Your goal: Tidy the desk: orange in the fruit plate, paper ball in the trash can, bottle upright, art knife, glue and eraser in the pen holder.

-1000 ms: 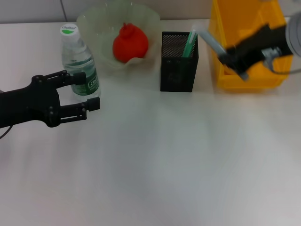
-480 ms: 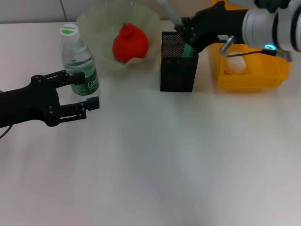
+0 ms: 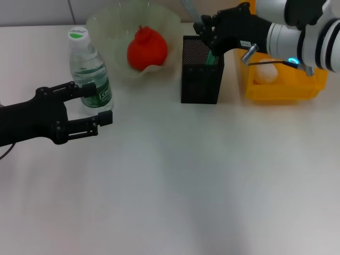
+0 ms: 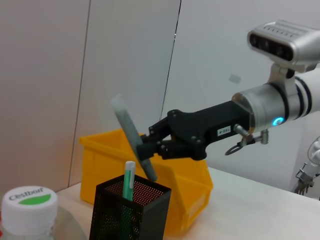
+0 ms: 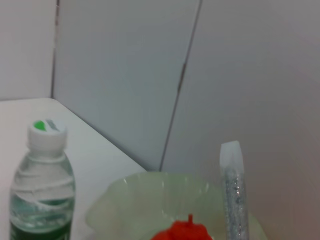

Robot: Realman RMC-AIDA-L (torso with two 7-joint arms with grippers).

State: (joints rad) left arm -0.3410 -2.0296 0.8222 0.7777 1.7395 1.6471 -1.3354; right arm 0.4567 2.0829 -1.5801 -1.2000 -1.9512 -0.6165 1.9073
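You're at the pen-holder step: at upper right of the head view, the right gripper clamps the grey glue stick, tilted just above the pen holder (a green pen stands inside). Next, straighten it, lower, release. The left gripper idles spread beside the upright bottle.

Loads of bare table across the near half, easy passing there. Back row pretty packed: bottle, fruit plate, pen holder, yellow trash can side by side with slim gaps. Left gripper parked just beside the bottle. Right gripper plus tilted glue stick crowding the space over the pen holder's mouth.
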